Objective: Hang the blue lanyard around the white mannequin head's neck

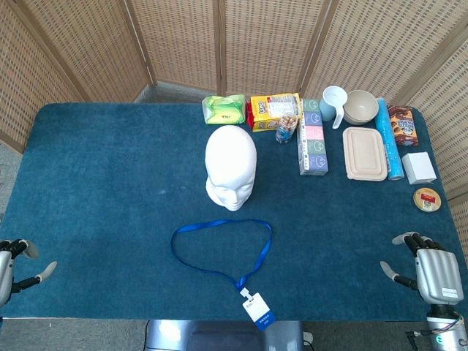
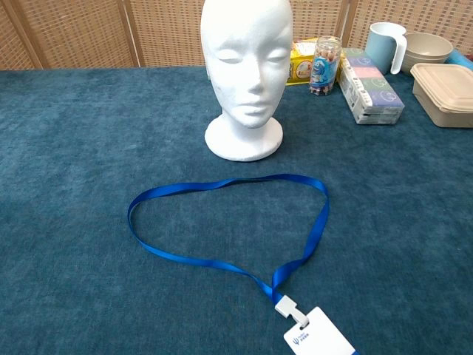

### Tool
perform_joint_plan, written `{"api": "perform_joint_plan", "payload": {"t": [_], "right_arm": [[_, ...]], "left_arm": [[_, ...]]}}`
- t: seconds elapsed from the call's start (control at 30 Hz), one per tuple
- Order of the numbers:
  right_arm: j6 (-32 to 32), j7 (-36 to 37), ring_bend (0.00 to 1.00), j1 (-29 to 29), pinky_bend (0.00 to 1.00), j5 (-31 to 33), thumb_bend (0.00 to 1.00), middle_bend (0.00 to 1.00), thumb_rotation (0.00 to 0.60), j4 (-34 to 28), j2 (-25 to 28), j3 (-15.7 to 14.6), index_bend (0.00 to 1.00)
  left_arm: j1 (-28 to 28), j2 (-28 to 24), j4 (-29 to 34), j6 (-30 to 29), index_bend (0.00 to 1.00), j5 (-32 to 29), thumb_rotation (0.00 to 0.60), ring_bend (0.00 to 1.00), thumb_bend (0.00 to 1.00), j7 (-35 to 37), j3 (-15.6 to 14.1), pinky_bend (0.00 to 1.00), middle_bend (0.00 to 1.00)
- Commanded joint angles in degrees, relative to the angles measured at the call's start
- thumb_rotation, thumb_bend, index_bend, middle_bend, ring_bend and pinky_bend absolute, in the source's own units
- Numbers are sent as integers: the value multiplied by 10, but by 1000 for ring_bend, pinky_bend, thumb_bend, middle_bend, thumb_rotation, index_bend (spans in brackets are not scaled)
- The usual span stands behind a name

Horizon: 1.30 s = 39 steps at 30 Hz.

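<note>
A white foam mannequin head (image 1: 231,168) stands upright on its round base near the middle of the dark blue felt-covered table (image 1: 102,183), its face turned toward the lower edge of the head view. Just below it, apart from the base, a blue ribbon lanyard (image 1: 219,252) lies flat on the cloth as an open loop, its two strands meeting at lower right where a white clip joins a white badge card with a blue corner (image 1: 259,308) close to the bottom edge. In the chest view the loop spreads across the centre of the frame and the card sits at the bottom right. The left hand (image 1: 13,265) shows at the lower left corner of the head view, only partly in frame, fingers apart and holding nothing. The right hand (image 1: 430,269) hovers at the lower right corner, fingers spread and empty, well apart from the lanyard. Along the upper right of the table sit a green packet (image 1: 224,109), a yellow snack bag (image 1: 274,110), a small clear jar (image 1: 287,129), a long box with pastel panels (image 1: 313,137), a pale blue mug (image 1: 333,104), a beige bowl (image 1: 361,107), a beige lidded container (image 1: 364,153) and a small white box (image 1: 418,167).
</note>
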<state>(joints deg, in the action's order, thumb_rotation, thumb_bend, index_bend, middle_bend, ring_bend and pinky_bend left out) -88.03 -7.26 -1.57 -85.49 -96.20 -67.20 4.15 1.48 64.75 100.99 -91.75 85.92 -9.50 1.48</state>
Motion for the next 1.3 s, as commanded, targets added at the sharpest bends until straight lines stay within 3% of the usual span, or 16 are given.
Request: {"api": "perform_joint_plan", "payload": {"t": [0.03, 0.63, 0.87, 1.07, 1.3], "right_arm": [[3, 0, 421, -2, 464, 2, 258, 398, 452, -2, 0, 1, 413], [27, 12, 436, -24, 481, -4, 258, 402, 448, -23, -4, 9, 413], [61, -32, 624, -55, 703, 24, 257, 489, 449, -49, -17, 30, 408], [84, -120, 788, -86, 840, 78, 250, 590, 450, -73, -59, 58, 408], [114, -210, 962, -131, 969, 140, 250, 722, 450, -58, -116, 82, 408]], "left_arm": [[-1, 0, 0, 2, 580, -2, 418, 487, 181, 0, 1, 322, 576], [-13, 1, 1, 18, 580, -10, 420, 487, 180, 6, 11, 323, 576], [-28, 0, 11, 42, 580, -10, 416, 487, 180, 7, 13, 323, 576], [-43, 2, 16, 59, 580, -19, 418, 487, 180, -6, 21, 323, 576], [-66, 9, 17, 85, 580, -34, 419, 487, 180, -28, 34, 323, 576]]}}
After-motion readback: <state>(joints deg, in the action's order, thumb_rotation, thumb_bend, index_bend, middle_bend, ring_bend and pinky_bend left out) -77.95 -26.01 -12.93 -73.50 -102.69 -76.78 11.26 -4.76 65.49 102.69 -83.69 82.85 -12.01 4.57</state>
